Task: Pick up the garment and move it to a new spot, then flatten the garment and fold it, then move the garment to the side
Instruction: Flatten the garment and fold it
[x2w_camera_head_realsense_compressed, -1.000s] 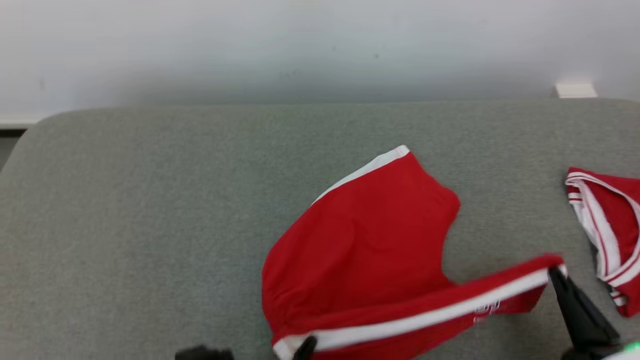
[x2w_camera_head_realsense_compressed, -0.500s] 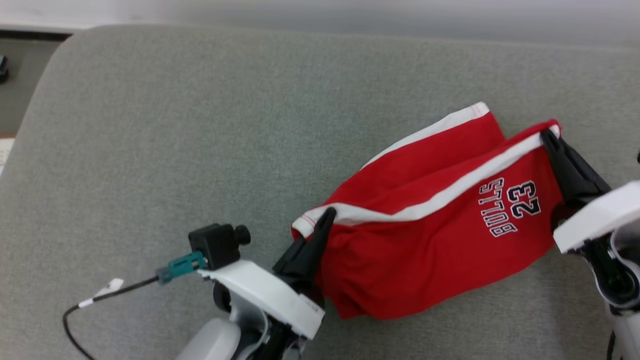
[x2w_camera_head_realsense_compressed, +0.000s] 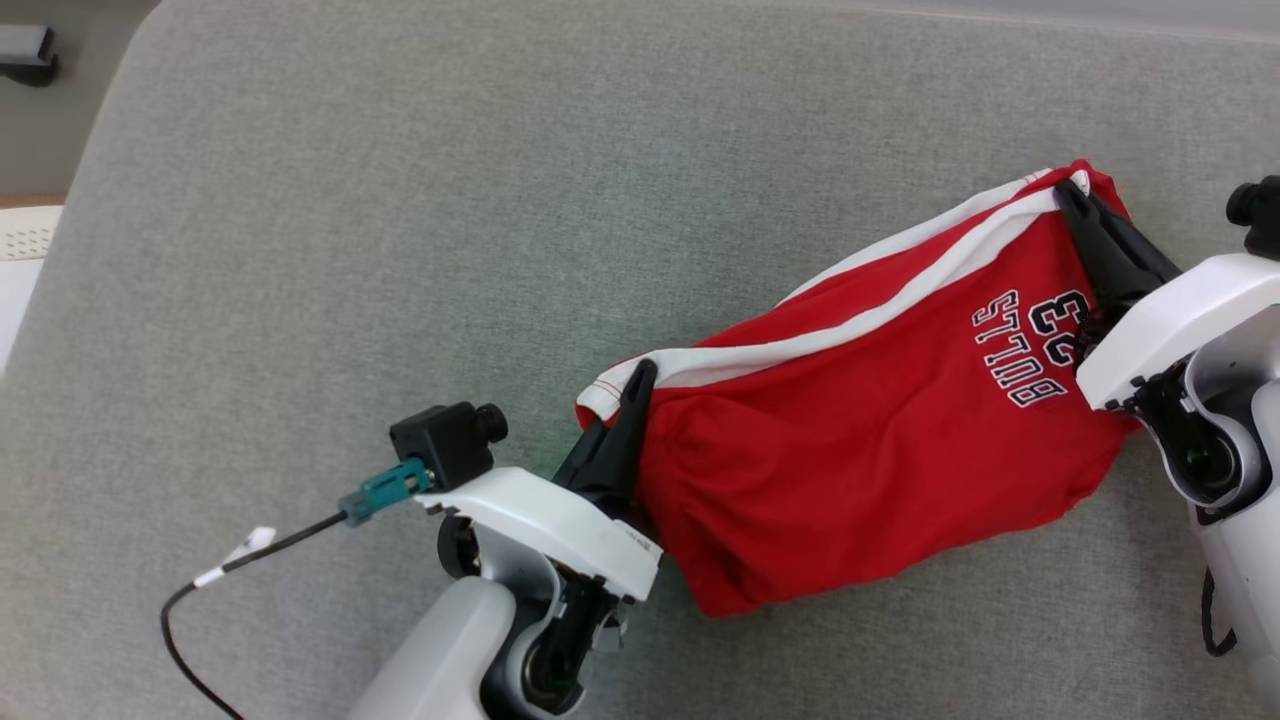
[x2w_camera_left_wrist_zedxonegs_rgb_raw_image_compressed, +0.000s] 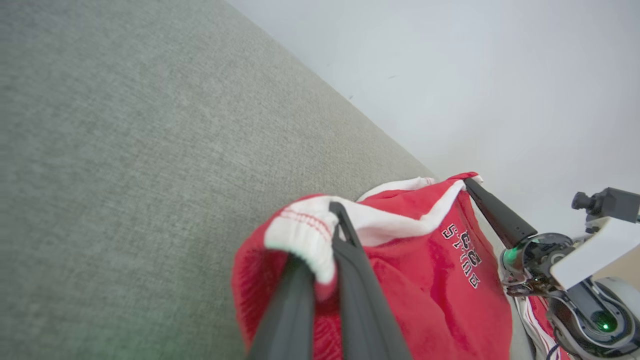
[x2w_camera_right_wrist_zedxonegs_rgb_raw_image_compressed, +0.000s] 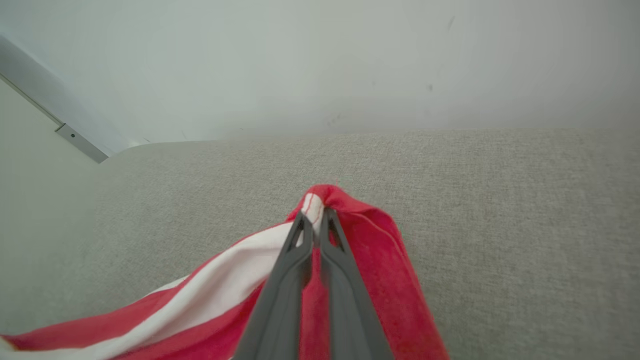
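Note:
The garment (x2w_camera_head_realsense_compressed: 860, 450) is a pair of red shorts with a white stripe and dark "BULLS 23" lettering, stretched across the grey cushion. My left gripper (x2w_camera_head_realsense_compressed: 640, 372) is shut on its white-trimmed left corner, seen close up in the left wrist view (x2w_camera_left_wrist_zedxonegs_rgb_raw_image_compressed: 327, 225). My right gripper (x2w_camera_head_realsense_compressed: 1068, 190) is shut on the garment's far right corner; in the right wrist view (x2w_camera_right_wrist_zedxonegs_rgb_raw_image_compressed: 314, 215) the fingers pinch the white band. The garment (x2w_camera_left_wrist_zedxonegs_rgb_raw_image_compressed: 425, 270) hangs slack between the two grips, its lower part resting on the cushion. The garment (x2w_camera_right_wrist_zedxonegs_rgb_raw_image_compressed: 380, 280) drapes over both sides of the right fingers.
The grey cushion (x2w_camera_head_realsense_compressed: 400, 250) spreads wide to the left and behind the garment. Its rounded left edge (x2w_camera_head_realsense_compressed: 95, 160) drops to a floor with a dark object (x2w_camera_head_realsense_compressed: 28, 55). A pale wall (x2w_camera_right_wrist_zedxonegs_rgb_raw_image_compressed: 320, 65) rises behind the cushion. A cable (x2w_camera_head_realsense_compressed: 230, 565) trails from the left wrist camera.
The head camera has tilted down, so both arms now show. Both grippers, still shut on the garment's corners, have carried its held band away from me over the rest of the garment.

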